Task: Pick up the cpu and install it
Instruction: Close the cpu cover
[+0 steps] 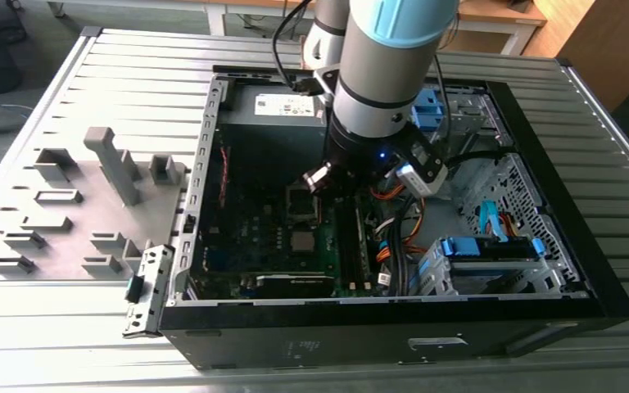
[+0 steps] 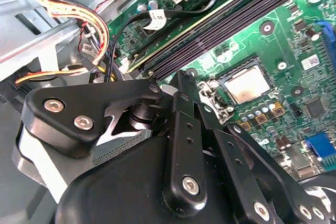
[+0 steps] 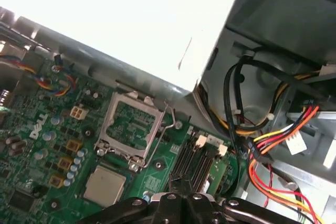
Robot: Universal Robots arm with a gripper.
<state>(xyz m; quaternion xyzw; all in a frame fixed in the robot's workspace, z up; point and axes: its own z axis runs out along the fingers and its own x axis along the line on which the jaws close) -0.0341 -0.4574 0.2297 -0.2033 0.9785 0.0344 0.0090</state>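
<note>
Gripper (image 1: 339, 190) hovering over mobo (image 2: 294, 30), shut; cpu (image 2: 247, 85) lying flat nr socket frame (image 3: 131, 124), prob pre-pick; needing square alignment

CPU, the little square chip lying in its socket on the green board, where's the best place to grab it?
Probably by two opposite edges, coming straight down from above. The cpu lies flat and face up in its socket on the green board, too thin to get under. The open metal frame sits close along one edge, so the two edges running away from it look the freer pair.
</note>
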